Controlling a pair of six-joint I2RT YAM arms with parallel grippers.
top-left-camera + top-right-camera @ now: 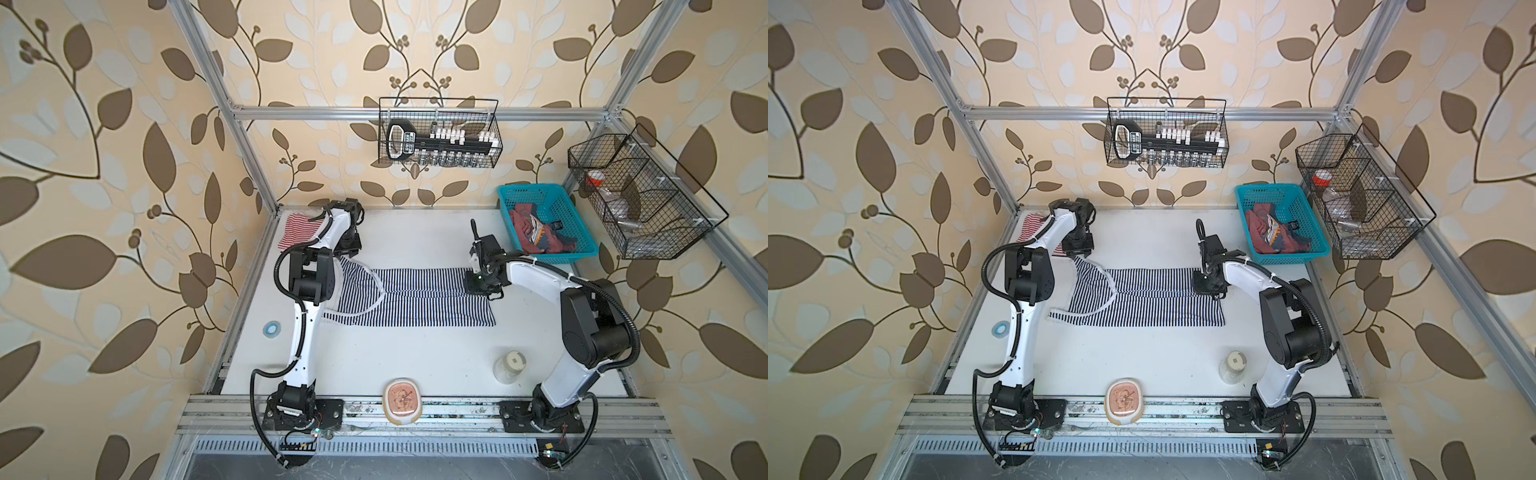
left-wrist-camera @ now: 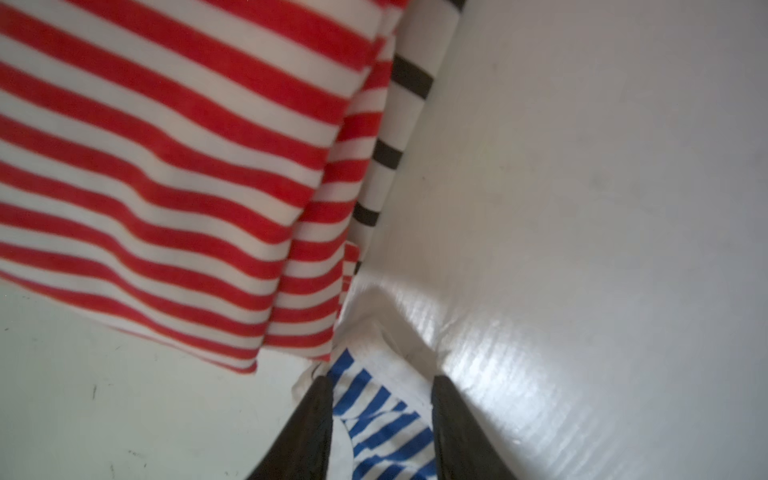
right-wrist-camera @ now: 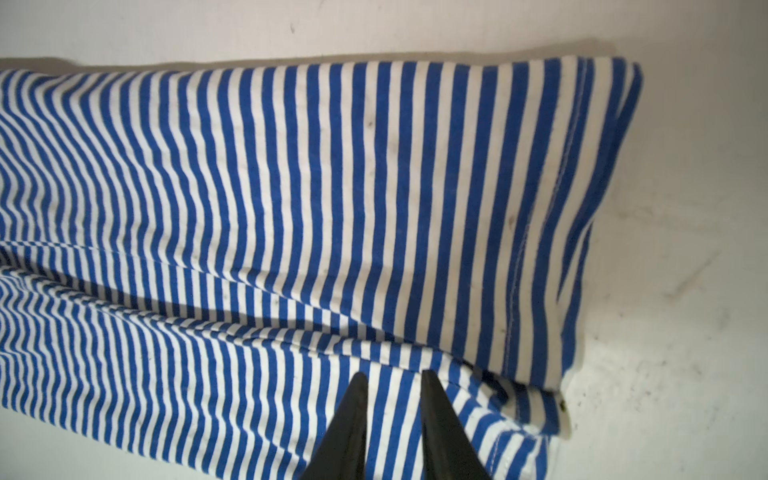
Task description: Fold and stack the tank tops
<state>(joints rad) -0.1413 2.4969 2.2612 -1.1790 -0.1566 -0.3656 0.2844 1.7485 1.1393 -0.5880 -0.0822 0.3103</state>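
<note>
Inside teal basket (image 1: 559, 208), dusty-red top (image 1: 524, 220)

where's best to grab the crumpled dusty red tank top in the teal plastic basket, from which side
Probably a raised fold of the dusty red tank top, pinched straight down from above: the walls of the teal plastic basket close off its sides, and it lies crumpled in a heap.
</note>
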